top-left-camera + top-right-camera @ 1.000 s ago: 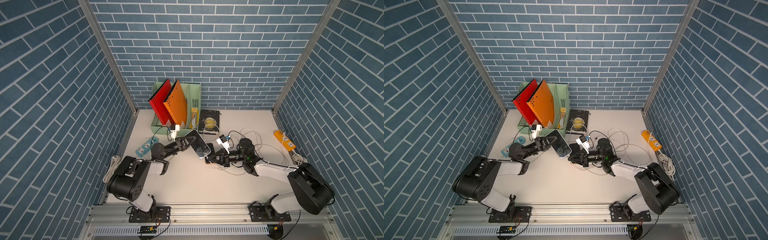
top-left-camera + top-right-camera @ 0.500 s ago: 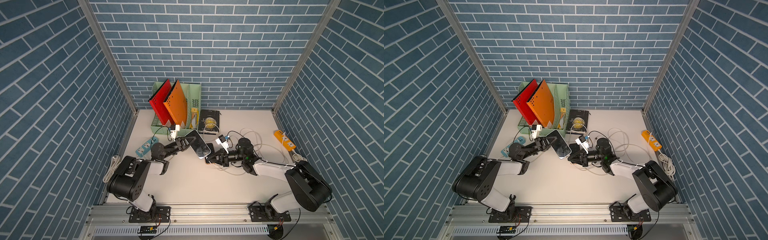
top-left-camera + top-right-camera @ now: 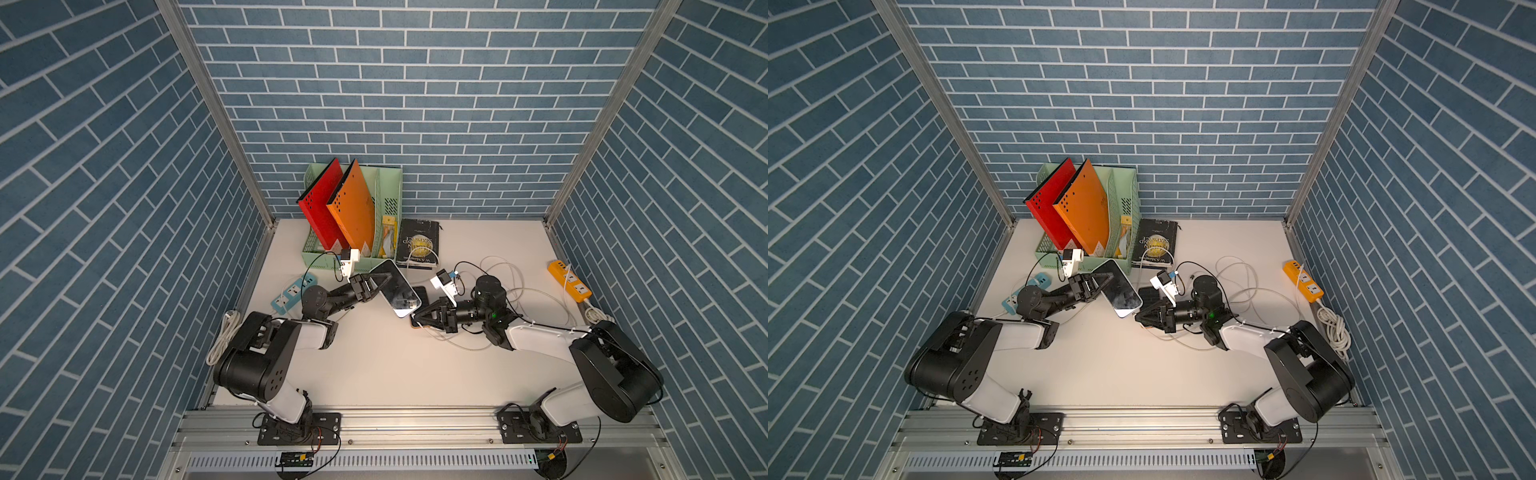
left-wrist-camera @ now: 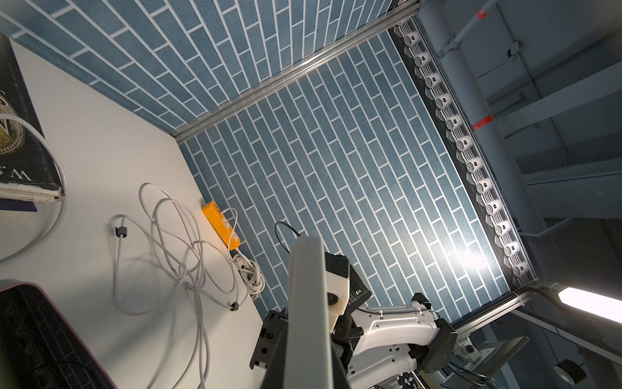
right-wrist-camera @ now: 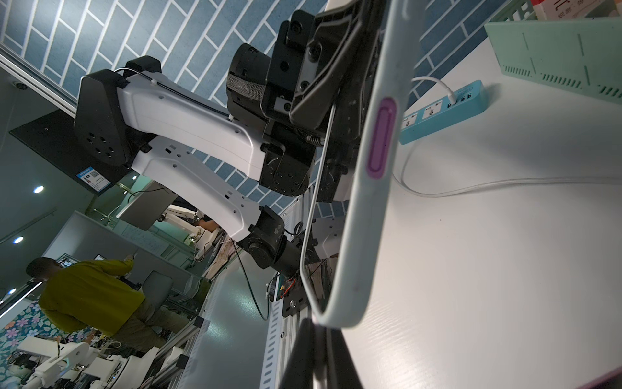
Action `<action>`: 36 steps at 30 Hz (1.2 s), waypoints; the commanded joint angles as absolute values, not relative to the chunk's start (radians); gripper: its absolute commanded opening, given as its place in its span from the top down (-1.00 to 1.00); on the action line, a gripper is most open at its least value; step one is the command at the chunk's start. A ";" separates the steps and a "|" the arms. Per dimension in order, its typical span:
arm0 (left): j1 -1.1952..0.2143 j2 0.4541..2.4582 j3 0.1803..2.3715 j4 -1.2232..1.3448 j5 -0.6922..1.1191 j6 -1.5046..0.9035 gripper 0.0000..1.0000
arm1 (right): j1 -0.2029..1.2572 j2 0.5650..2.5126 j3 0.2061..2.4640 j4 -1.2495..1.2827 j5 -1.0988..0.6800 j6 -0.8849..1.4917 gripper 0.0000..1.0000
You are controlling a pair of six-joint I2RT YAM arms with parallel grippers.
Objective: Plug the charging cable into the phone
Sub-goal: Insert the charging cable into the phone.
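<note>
Left gripper [image 3: 374, 284] is clamped on the phone [image 3: 399, 295], tilted up off the surface [image 3: 374, 365] just in front of the green file holder [image 3: 392, 197]. Right gripper [image 3: 419, 316] is pinched together further out, can't tell if the cable [image 4: 183, 269] is in it.

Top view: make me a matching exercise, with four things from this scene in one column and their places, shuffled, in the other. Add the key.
Things
1. phone
2. orange power strip
3. blue power strip
4. black book

Places
A. lying flat beside the green file organiser
B. on the robot's far right
C. gripped in the left hand, tilted
D. on the robot's far left

Pairs: 1-C, 2-B, 3-D, 4-A
</note>
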State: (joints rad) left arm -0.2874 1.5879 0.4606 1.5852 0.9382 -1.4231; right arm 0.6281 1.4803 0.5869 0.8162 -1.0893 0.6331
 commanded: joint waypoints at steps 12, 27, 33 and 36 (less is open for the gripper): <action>-0.288 1.614 0.474 1.869 0.995 -1.386 1.00 | 0.621 1.474 0.635 0.847 -1.078 0.696 1.00; -0.288 1.632 0.454 1.868 0.997 -1.362 1.00 | 0.612 1.508 0.683 0.892 -1.065 0.745 1.00; -0.290 1.644 0.454 1.868 0.996 -1.362 1.00 | 0.612 1.541 0.712 0.900 -1.066 0.749 1.00; -0.290 1.651 0.454 1.868 0.998 -1.360 1.00 | 0.619 1.554 0.726 0.898 -1.070 0.749 1.00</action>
